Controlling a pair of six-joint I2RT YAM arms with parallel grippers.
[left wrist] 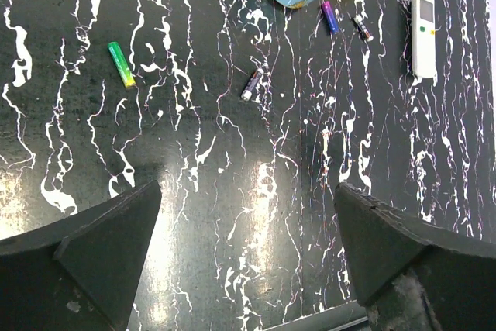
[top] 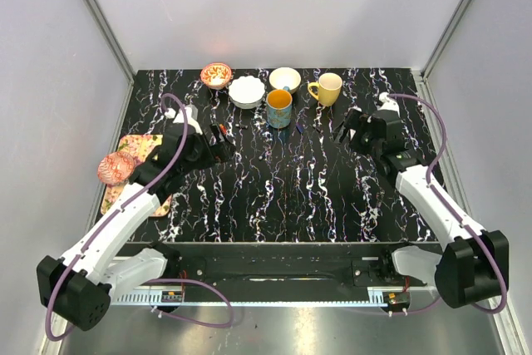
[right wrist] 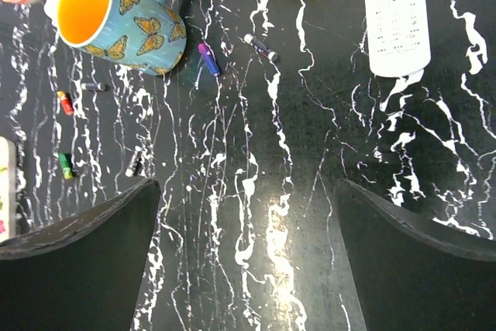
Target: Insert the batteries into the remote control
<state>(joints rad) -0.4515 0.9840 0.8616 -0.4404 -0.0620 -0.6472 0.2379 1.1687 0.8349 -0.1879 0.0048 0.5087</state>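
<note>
Both my left claw (left wrist: 244,207) and right claw (right wrist: 244,199) hang released over the worktop (left wrist: 70,137), with batteries (left wrist: 121,63) and the remote control (right wrist: 397,21) lying untouched.

A robotics lab test cell: plain pale wall panels (top: 274,6) framed by bare aluminium posts (top: 98,14) box in a black marbled table (top: 291,205); two white robot arms, left arm (top: 116,222) and right arm (top: 432,197), are bolted along its near edge, trailing purple cables (top: 184,122); household mugs (top: 328,88) and bowls (top: 247,91) line the far edge

No print is legible; the markings on the remote control (right wrist: 396,19) are too small to read.
</note>
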